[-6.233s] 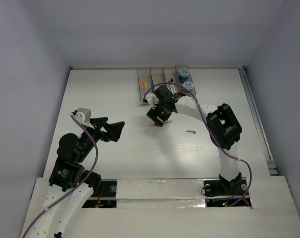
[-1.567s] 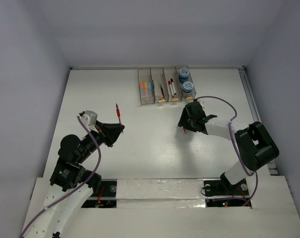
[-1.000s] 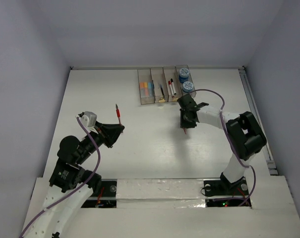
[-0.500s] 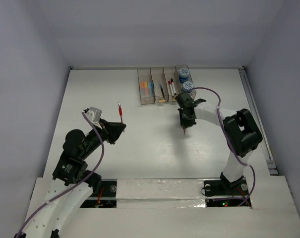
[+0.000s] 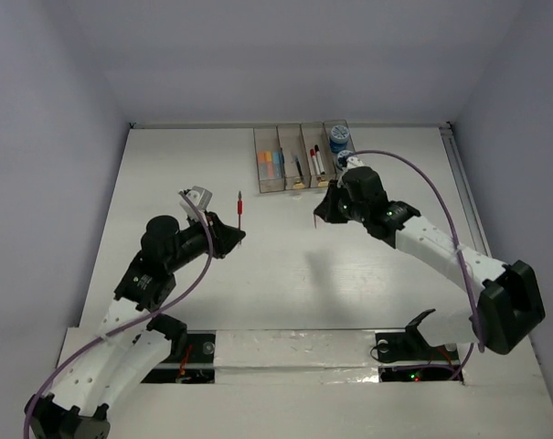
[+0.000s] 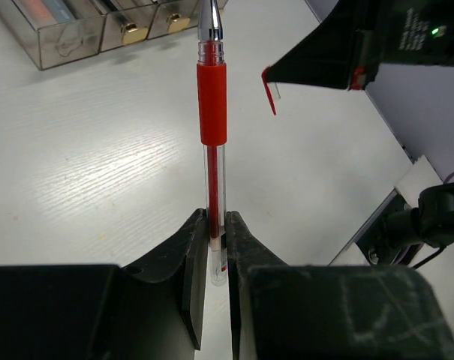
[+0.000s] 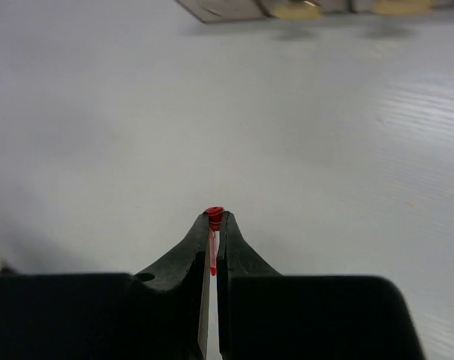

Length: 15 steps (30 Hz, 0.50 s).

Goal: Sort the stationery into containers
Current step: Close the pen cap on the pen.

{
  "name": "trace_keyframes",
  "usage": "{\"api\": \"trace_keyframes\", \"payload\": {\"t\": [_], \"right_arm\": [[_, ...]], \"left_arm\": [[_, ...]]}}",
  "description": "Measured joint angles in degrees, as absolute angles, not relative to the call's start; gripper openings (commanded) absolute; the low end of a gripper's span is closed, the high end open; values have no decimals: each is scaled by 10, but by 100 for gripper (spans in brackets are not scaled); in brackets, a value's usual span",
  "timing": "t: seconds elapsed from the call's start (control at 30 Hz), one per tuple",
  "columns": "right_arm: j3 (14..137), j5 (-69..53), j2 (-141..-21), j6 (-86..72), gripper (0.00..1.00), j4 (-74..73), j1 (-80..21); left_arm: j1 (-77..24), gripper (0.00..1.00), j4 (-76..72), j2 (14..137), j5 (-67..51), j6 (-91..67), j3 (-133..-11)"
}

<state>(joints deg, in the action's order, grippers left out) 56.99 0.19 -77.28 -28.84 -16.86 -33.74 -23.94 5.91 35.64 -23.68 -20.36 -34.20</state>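
Observation:
My left gripper (image 6: 215, 219) is shut on the lower barrel of an uncapped red pen (image 6: 211, 112), which points tip up and stands out above the table in the top view as the red pen (image 5: 240, 208). My right gripper (image 7: 214, 223) is shut on a small red pen cap (image 7: 213, 215); in the left wrist view the cap (image 6: 270, 91) hangs from its fingertips above the table. In the top view the left gripper (image 5: 232, 236) and right gripper (image 5: 320, 216) face each other across the middle. The containers (image 5: 302, 157) stand in a row at the back, holding coloured sticks (image 5: 271, 163), pens (image 5: 315, 161) and a blue-white roll (image 5: 338, 139).
The right arm's forearm (image 5: 422, 240) and purple cable cross the right half of the table, partly covering the rightmost bin. Walls close the table at the back and both sides. The containers' near ends show in the left wrist view (image 6: 61, 34).
The right gripper has shut on the red cap and lifted it off the table, swinging left. The left gripper has carried the red pen to the right, toward it.

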Motion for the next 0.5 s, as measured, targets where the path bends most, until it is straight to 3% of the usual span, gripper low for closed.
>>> {"api": "trace_keyframes", "payload": {"t": [0.5], "right_arm": [[597,-95,-801,-401,0,203,-396]], "left_arm": [[-266,0,23,412,-314,-204,-341]]}}
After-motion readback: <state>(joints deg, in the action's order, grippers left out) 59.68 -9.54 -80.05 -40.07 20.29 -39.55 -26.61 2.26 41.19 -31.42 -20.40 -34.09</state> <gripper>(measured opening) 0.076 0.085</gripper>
